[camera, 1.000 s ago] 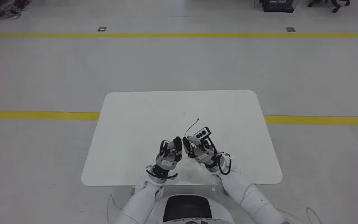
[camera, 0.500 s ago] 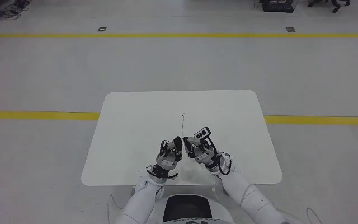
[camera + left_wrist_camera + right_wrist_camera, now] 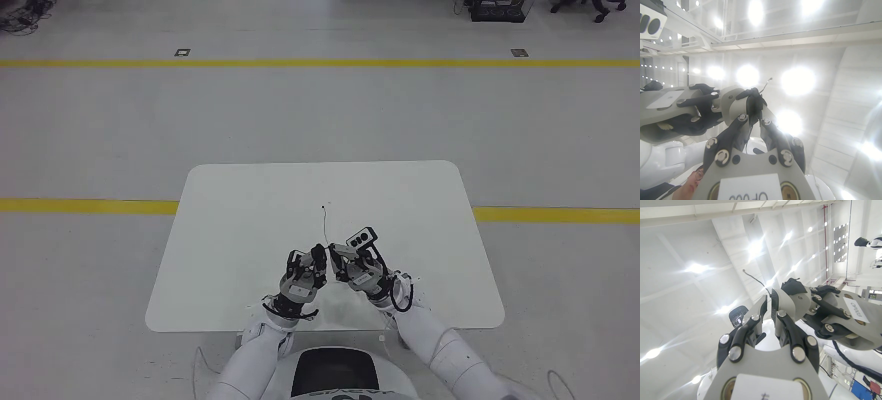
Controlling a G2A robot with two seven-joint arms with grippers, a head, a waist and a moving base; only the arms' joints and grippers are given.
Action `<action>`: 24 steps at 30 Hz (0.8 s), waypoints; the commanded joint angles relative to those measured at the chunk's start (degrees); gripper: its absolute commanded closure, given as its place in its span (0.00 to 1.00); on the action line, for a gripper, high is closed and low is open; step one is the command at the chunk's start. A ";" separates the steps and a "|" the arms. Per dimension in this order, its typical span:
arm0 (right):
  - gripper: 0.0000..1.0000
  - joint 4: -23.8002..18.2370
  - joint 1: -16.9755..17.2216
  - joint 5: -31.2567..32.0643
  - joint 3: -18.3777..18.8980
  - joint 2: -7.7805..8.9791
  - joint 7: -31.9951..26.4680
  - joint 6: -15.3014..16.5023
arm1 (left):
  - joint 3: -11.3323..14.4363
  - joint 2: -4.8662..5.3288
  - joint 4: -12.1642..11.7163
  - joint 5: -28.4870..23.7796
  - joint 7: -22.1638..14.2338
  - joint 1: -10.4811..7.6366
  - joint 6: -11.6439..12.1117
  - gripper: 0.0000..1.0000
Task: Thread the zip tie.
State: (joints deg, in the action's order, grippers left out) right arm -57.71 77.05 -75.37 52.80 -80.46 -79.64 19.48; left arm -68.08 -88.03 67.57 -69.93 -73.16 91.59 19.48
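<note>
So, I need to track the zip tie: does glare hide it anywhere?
Left wrist view: lamp flares crowd the zip tie, yet its tip shows dark between them. Right wrist view: it stands dark against the ceiling. Top view: even light, no glare.

Table [image 3: 240, 200] stands mid-floor, long side running L–R. Both grippers are held over its near edge, approx. centre. L gripper [image 3: 317, 258] is on the L and R gripper [image 3: 334, 257] just beside it on the R, tips facing & close together. Zip tie [image 3: 325, 225] sits betw. the two, lower part nipped in L gripper's fingers, free end pointing twd the table's far side, over mid-table. Far floor stripe [image 3: 320, 63] runs L–R well behind the table. Near floor stripe [image 3: 90, 206] meets the table's L & R sides.
</note>
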 commanded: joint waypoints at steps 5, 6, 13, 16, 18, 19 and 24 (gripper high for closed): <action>0.91 0.16 -0.09 -0.15 -0.16 0.06 0.00 0.00 | 0.00 -0.01 0.00 0.05 -0.08 0.02 0.00 1.00; 0.91 0.22 -0.12 -0.18 -0.21 0.06 0.00 0.00 | 0.01 -0.01 -0.01 0.05 -0.09 0.02 0.00 1.00; 0.93 0.48 -0.42 -0.38 -0.59 0.17 0.00 -0.07 | -0.01 -0.03 -0.03 0.05 -0.21 0.09 0.00 1.00; 0.94 0.50 -0.49 -0.46 -0.73 0.23 0.00 -0.09 | -0.02 -0.05 -0.01 0.10 -0.23 0.13 0.00 1.00; 0.94 0.51 -0.53 -0.55 -0.81 0.28 0.00 -0.07 | 0.01 -0.06 0.01 0.16 -0.24 0.14 0.00 1.00; 0.94 0.51 -0.54 -0.59 -0.84 0.31 0.00 -0.06 | 0.02 -0.07 0.02 0.18 -0.24 0.15 0.00 1.00; 0.92 0.52 -0.64 -0.78 -0.89 0.45 0.00 -0.09 | 0.01 -0.10 0.02 0.27 -0.21 0.14 0.00 1.00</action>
State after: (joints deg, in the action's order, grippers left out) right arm -57.18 76.43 -76.12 51.91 -80.04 -79.64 19.41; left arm -68.05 -88.12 67.59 -69.68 -73.40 91.73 19.48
